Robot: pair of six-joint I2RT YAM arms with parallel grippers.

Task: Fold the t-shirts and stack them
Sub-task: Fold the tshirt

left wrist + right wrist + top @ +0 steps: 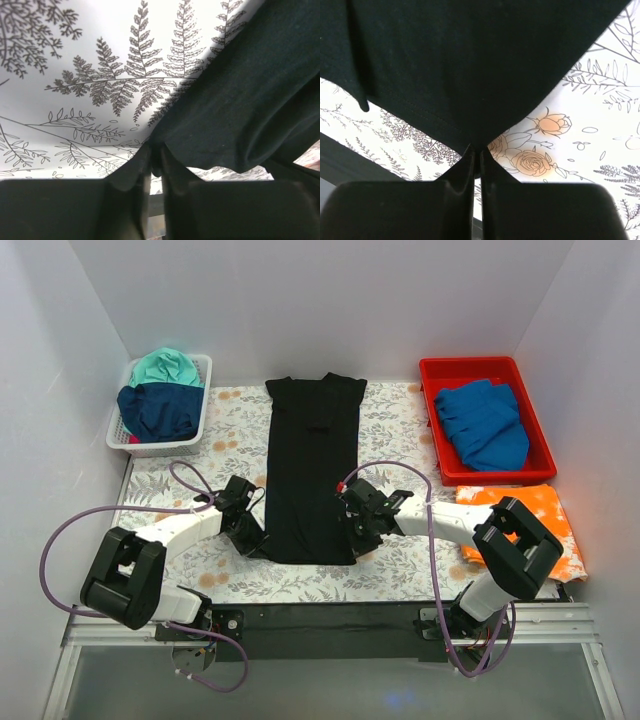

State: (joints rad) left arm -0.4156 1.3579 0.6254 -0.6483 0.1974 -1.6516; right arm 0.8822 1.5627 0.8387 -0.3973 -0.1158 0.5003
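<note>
The black t-shirt (312,465) lies flat down the middle of the tabletop (400,430), already narrowed lengthwise. The left hand (155,152) and right hand (476,150) are each pinched tight on one of its near hem corners. Both grips catch only the tip of the cloth, so a corner could slip on lifting, or the layers could part and skew the fold.
</note>
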